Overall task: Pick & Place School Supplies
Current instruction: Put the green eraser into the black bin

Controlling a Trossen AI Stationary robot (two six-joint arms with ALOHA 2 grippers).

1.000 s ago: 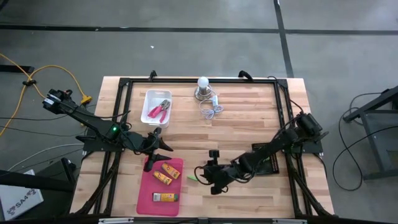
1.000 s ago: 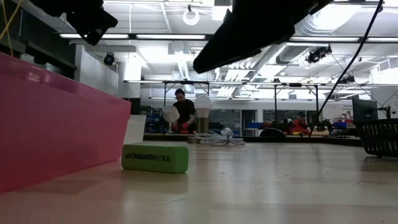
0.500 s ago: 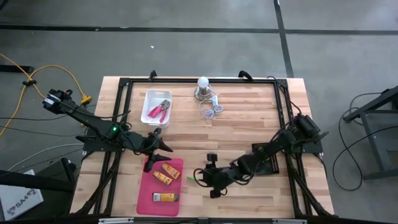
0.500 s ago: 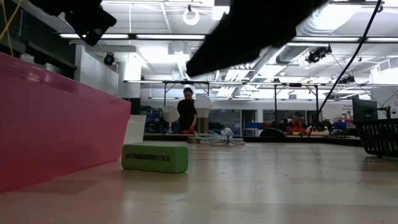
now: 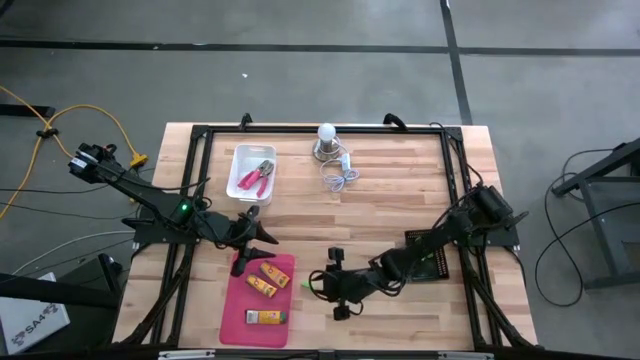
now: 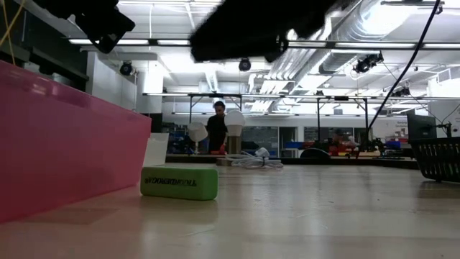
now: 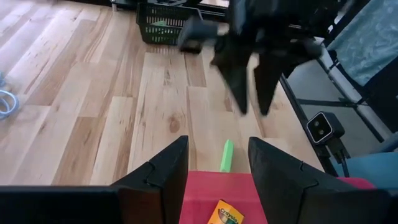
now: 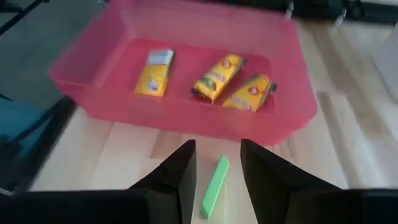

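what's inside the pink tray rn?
Three orange-yellow boxes lie flat in the pink tray, none overlapping. The green stick lies outside on the table, by the tray's wall. Nothing seems hidden; most of the tray floor shows in the right wrist view.

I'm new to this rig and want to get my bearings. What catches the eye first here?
The pink tray at the table's front, holding three yellow crayon boxes. Beside it lies a green eraser on the wood, with the right gripper open right above it. The left gripper hangs open at the tray's far edge.
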